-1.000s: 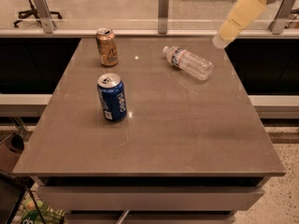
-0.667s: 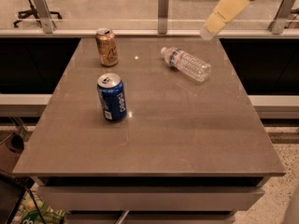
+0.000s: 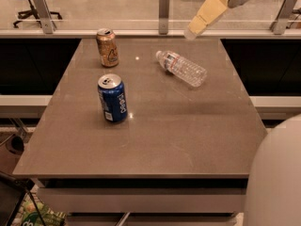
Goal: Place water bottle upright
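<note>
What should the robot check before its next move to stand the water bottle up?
1. Bottle upright: not ok. The water bottle lies on its side on the table.
2. Tool at the bottle: not ok. The tool hangs above the table's far edge, apart from the bottle.
3. Cans out of the way: ok. The gold can and the blue can stand to the left of the bottle, not touching it.
4. Bottle away from the edges: ok. It lies well inside the tabletop.
</note>
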